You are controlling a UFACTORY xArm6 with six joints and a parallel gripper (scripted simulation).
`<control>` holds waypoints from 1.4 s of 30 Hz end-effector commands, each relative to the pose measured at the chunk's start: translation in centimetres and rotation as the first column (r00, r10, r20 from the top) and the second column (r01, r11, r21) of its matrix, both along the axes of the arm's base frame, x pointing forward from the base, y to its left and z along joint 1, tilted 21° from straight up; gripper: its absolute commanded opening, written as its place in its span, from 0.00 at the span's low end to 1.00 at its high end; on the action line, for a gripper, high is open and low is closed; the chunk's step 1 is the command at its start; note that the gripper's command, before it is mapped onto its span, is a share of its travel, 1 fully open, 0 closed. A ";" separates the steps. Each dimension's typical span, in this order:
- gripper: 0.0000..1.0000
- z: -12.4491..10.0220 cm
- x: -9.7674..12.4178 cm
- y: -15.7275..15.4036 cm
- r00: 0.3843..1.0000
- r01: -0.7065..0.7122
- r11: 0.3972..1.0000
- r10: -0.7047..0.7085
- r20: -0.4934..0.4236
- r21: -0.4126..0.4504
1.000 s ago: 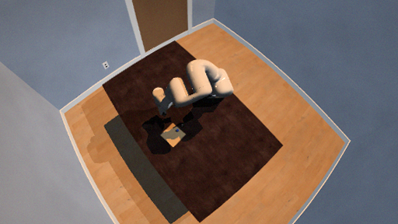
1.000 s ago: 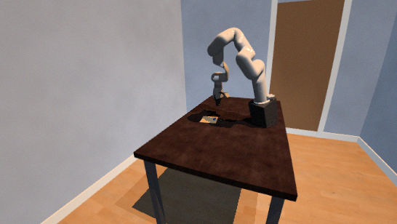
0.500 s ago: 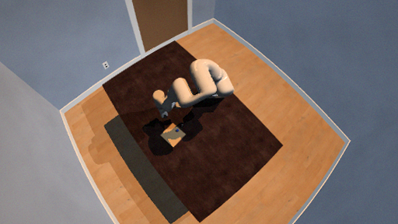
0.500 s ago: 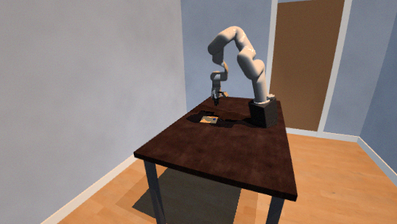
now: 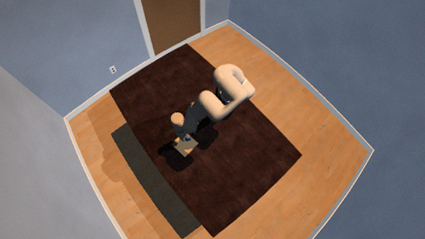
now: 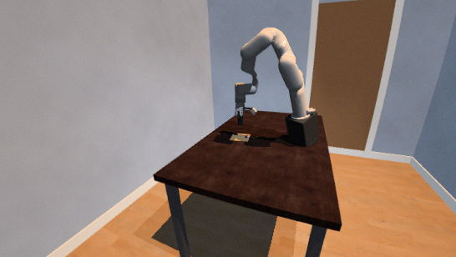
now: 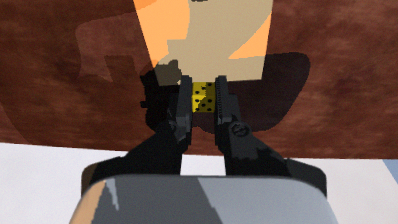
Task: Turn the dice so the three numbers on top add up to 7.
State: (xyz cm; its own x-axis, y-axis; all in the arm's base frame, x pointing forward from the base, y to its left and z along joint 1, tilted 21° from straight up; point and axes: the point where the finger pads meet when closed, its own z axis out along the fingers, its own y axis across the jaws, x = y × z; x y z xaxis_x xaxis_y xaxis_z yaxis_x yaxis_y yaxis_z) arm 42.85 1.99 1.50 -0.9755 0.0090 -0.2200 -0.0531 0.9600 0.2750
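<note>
My gripper (image 7: 203, 90) (image 6: 240, 121) is shut on a yellow die (image 7: 204, 98) with black pips. It holds the die in the air above the near edge of the tan mat (image 7: 220, 35) (image 5: 184, 149) (image 6: 238, 138). The mat lies flat on the dark table, partly sunlit orange and partly in the arm's shadow. A small blue die (image 5: 188, 139) (image 6: 247, 135) sits on the mat. I cannot make out a third die. In the top view the arm hides the gripper.
The dark brown table (image 5: 237, 169) (image 6: 259, 175) stands in a room with a wooden floor. The arm's dark base block (image 6: 301, 130) stands on the table behind the mat to the right. The table's left edge runs some way from the mat.
</note>
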 end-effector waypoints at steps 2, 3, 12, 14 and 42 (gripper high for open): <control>0.11 0.2 0.1 0.2 1.000 -0.007 1.000 0.007 0.004 -0.005; 0.11 0.2 0.1 0.2 1.000 -0.007 1.000 0.007 0.004 -0.005; 0.11 0.0 0.2 0.3 1.000 -0.007 1.000 0.007 0.004 -0.005; 0.11 -0.3 0.3 0.4 1.000 -0.007 1.000 0.007 0.004 -0.005; 0.11 -8.5 2.2 2.8 1.000 -0.007 1.000 0.007 0.004 -0.005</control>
State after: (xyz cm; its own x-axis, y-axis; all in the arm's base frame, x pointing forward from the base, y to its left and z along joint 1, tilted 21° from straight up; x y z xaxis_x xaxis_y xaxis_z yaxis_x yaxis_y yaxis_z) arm 44.70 4.72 -6.67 -0.9768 0.0000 -0.2142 -0.0590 0.9613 0.2690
